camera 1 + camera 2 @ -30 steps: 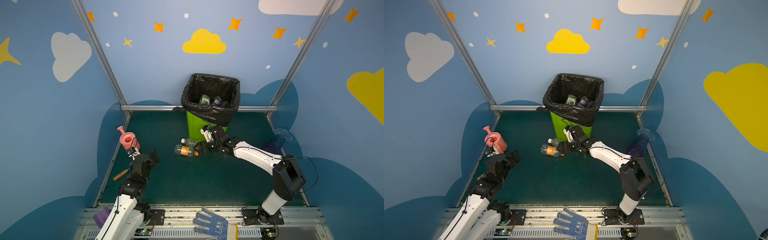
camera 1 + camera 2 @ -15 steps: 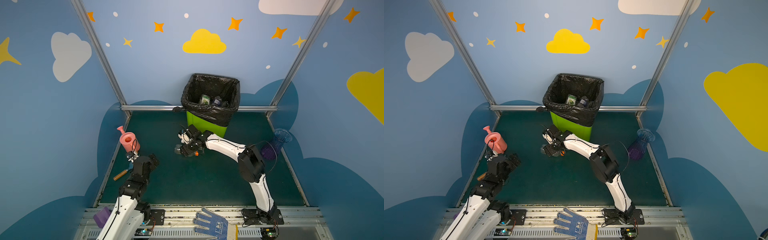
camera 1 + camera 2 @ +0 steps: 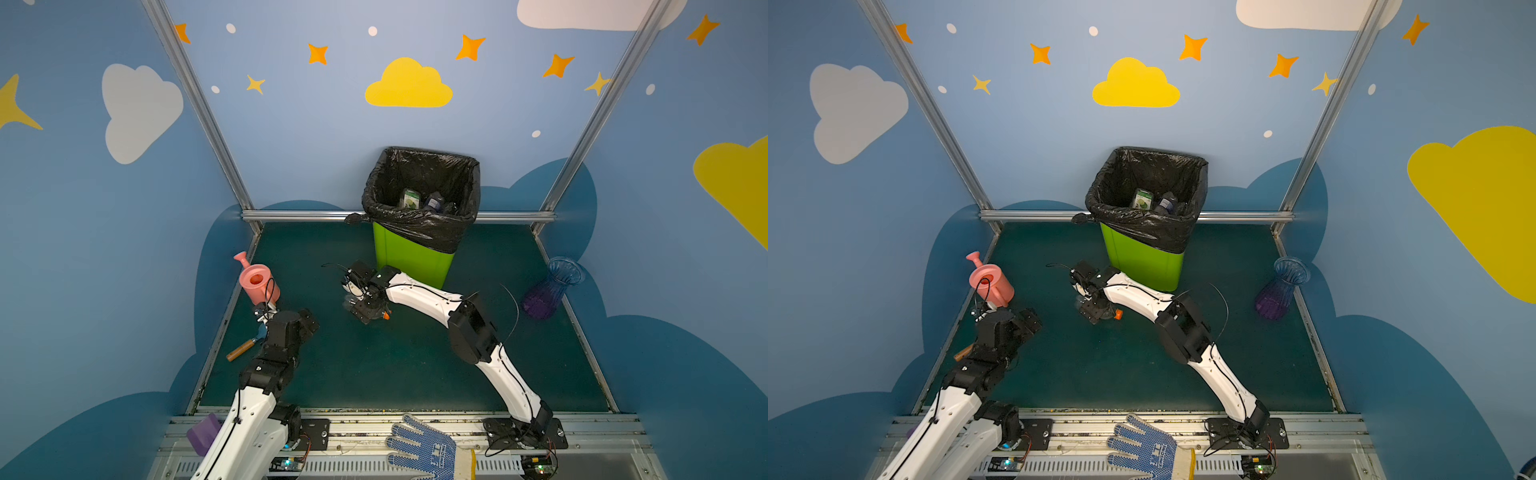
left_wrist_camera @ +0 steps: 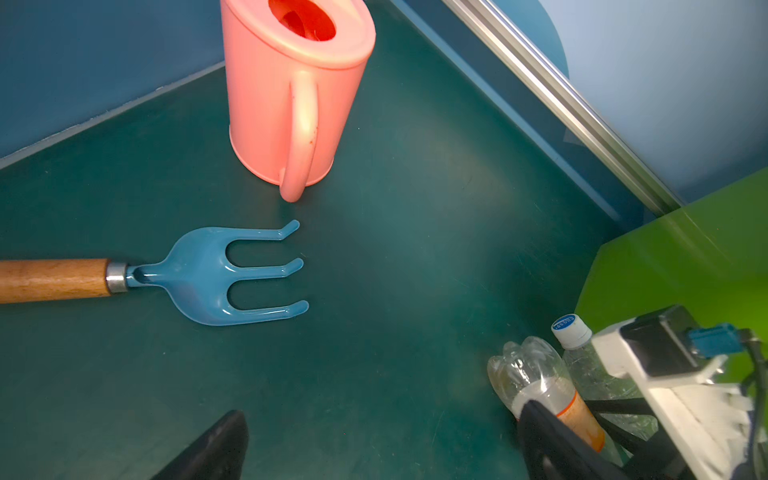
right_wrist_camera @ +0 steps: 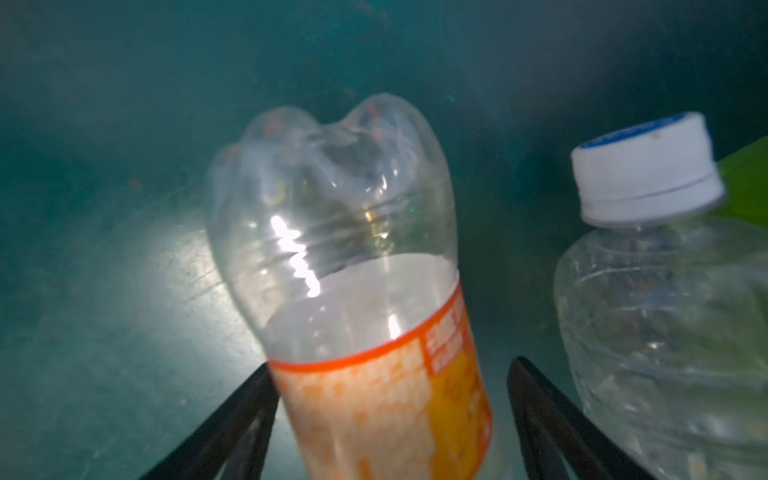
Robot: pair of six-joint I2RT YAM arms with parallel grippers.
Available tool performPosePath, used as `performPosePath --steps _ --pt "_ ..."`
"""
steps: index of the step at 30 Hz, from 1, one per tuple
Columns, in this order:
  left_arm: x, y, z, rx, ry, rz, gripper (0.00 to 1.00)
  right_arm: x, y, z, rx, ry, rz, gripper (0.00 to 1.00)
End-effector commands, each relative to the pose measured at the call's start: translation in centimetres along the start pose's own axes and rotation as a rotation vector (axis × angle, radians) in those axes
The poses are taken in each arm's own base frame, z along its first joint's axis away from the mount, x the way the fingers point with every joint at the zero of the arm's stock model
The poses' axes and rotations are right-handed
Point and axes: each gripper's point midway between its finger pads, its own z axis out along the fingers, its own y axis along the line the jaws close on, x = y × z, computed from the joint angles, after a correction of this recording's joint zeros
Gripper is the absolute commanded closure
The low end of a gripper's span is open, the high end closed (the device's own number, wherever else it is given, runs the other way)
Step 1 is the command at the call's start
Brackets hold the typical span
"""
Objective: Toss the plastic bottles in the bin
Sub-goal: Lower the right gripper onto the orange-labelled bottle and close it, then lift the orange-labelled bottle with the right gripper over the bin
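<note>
An orange-label bottle (image 5: 353,291) lies on the green mat in front of the bin (image 3: 411,259). My right gripper (image 5: 390,370) is open, with its jaws on either side of the labelled part. One finger touches the label; a gap shows at the other. In both top views my right gripper (image 3: 365,307) hides most of this bottle, and only its orange cap (image 3: 1118,314) sticks out. A clear bottle with a white cap (image 5: 665,311) lies right beside it, toward the bin. Two bottles (image 3: 410,198) rest inside the black liner. My left gripper (image 4: 382,411) hangs open and empty over bare mat.
A pink watering can (image 3: 257,282) stands at the left edge of the mat. A blue hand rake with a wooden handle (image 4: 216,274) lies beside it. A blue ribbed vase (image 3: 552,286) stands at the right edge. A blue glove (image 3: 424,449) and a purple block (image 3: 203,432) lie on the front rail.
My right gripper has moved left from beside the bin and come down over the orange-label bottle, with its elbow swinging inward. The left arm has hardly moved.
</note>
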Motion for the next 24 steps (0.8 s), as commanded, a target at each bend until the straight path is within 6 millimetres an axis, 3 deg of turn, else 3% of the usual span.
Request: performPosePath --steps 1,6,10,15,18,24 --pt "0.6 0.8 0.1 -0.025 0.017 0.015 0.0 0.2 -0.1 0.2 0.056 0.038 -0.038 0.13" --pt "0.5 0.8 0.0 -0.023 0.018 0.019 0.0 -1.1 -0.2 0.4 0.138 0.013 -0.062 0.13" --pt "0.6 0.9 0.0 -0.028 0.022 0.023 0.0 -0.6 0.0 1.1 0.129 0.031 -0.076 0.19" --pt "0.6 1.1 -0.1 -0.029 0.018 0.017 0.0 -0.2 0.5 1.3 0.102 0.047 -0.074 0.38" --pt "0.7 1.1 -0.1 -0.031 0.022 0.015 0.0 -0.9 0.5 0.4 0.094 0.017 -0.06 0.48" --pt "0.9 1.2 0.0 -0.032 0.028 0.006 0.0 -3.0 -0.1 -3.7 0.077 -0.079 -0.007 0.52"
